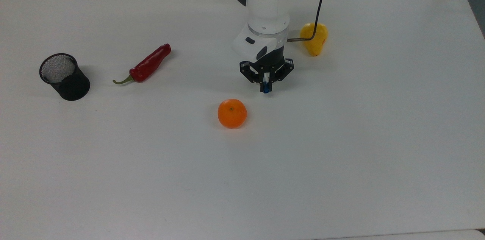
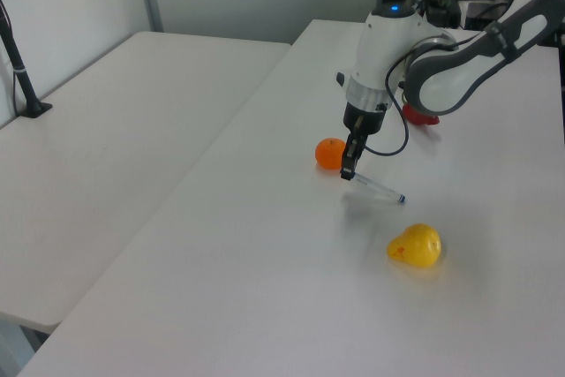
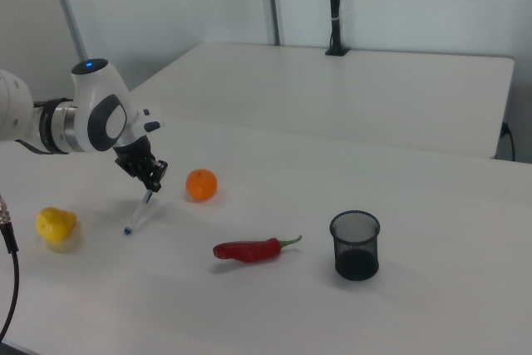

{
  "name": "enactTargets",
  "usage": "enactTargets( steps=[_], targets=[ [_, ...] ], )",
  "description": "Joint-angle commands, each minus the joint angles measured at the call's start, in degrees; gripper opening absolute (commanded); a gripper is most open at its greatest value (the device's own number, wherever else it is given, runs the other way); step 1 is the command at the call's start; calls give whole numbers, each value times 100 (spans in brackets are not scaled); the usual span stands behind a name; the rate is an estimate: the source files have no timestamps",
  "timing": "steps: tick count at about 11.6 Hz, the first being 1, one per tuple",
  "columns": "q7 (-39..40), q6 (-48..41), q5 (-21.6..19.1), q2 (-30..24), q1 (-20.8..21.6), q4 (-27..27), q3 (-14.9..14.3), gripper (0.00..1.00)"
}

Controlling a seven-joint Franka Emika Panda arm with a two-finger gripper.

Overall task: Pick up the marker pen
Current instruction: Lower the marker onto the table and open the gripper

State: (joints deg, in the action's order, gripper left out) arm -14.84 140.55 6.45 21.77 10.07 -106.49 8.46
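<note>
My gripper (image 1: 266, 85) (image 2: 348, 170) (image 3: 150, 192) is shut on one end of the marker pen (image 2: 378, 190) (image 3: 138, 215), a slim white barrel with blue ends. In the left view the pen slants down from my fingers, its free blue tip close to or on the white table (image 1: 341, 149). In the top view just its blue end (image 1: 266, 90) shows below the fingers. The pen hangs between the orange (image 1: 232, 113) and the yellow pear (image 1: 314, 38).
A red chili (image 1: 147, 64) and a black mesh cup (image 1: 64, 76) lie toward the top view's left. A second white table (image 2: 106, 130) adjoins at the left view's left. A black post (image 3: 334, 6) stands at the back of the right view.
</note>
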Motion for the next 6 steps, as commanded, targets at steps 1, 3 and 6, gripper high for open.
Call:
enactTargets(
  steps=[1,3,6],
  targets=[
    [-143,183,470,90,65,-109,-3,6],
    [-151,174,515,143,83,-100,-3,25],
    [-160,166,498,126,57,-56,-3,71]
  ],
)
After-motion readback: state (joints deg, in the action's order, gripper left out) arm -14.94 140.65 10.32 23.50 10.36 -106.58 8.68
